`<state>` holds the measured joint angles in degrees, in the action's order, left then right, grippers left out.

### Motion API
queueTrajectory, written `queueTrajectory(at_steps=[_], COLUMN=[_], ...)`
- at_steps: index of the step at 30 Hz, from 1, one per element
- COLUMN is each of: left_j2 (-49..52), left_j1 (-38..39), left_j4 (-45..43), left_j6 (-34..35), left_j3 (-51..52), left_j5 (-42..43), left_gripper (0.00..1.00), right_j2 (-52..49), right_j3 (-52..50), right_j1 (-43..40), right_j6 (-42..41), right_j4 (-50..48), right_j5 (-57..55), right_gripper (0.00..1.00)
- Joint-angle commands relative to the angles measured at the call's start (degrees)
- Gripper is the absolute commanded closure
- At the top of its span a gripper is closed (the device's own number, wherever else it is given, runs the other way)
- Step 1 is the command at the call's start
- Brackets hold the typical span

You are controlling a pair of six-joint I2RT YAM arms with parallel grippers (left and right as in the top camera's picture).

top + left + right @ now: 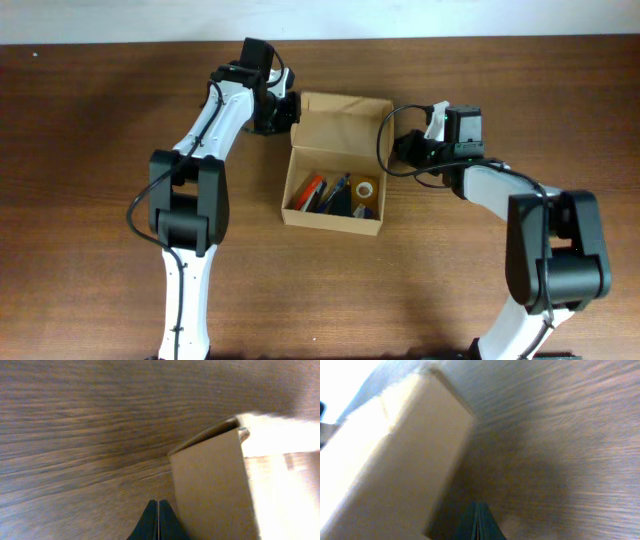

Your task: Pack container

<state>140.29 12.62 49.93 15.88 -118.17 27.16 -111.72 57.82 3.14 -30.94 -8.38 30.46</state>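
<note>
The tan cardboard container (pixel 340 130) sits at the table's middle, its flap lid tilted up at the far side. Inside lie several pens (pixel 325 192) and a tape roll (pixel 366 189). My left gripper (pixel 290 110) is shut and empty beside the box's far left corner; the left wrist view shows its closed fingertips (pixel 158 510) next to the box wall (pixel 215 485). My right gripper (pixel 400 145) is shut and empty beside the box's right wall; the right wrist view shows its closed tips (pixel 477 520) near the box (pixel 395 455).
The brown wooden table (pixel 100 120) surrounds the box. A pale wall edge runs along the far side (pixel 320 15). Both arms reach in from the near side.
</note>
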Motion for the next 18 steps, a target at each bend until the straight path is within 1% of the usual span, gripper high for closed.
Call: queueTrajectory(at_steps=[1, 4, 8, 10, 12, 14, 17, 18], left_j2=[1.6, 1.6, 1.6, 1.6, 1.6, 1.6, 1.4, 1.2], left_j1=[0.0, -0.9, -4.2, -5.9, -7.1, -7.2, -7.2, -7.2], left_j4=[-0.5, -1.2, -2.0, -2.8, -3.1, -3.5, -3.5, -3.5], left_j6=[0.4, 0.4, 0.3, -2.5, -2.8, -6.2, -7.4, -9.5], left_j3=[0.1, 0.1, 0.0, 0.0, 0.0, 0.0, -0.1, -0.2], left_j5=[7.0, 12.3, 19.7, 25.4, 28.7, 32.3, 35.1, 36.9], left_gripper=[0.98, 0.98, 0.98, 0.98, 0.98, 0.98, 0.98, 0.98], right_j2=[-1.2, -1.2, -1.2, -1.2, -1.2, -1.2, -1.2, -1.2], right_j3=[0.2, 0.2, 0.2, 0.2, 0.2, 0.2, 0.2, 0.2], right_j1=[-0.2, -0.2, -0.2, -0.2, -0.2, -0.2, -0.2, -0.2], right_j6=[-1.7, -3.3, -3.7, -3.7, -3.7, -3.7, -3.7, -3.7], right_j4=[-3.0, -5.2, -9.0, -10.0, -11.2, -13.1, -15.5, -16.8], right_j5=[8.5, 9.7, 16.2, 17.9, 19.2, 20.9, 22.4, 23.4], right_gripper=[0.96, 0.96, 0.96, 0.96, 0.96, 0.96, 0.96, 0.96])
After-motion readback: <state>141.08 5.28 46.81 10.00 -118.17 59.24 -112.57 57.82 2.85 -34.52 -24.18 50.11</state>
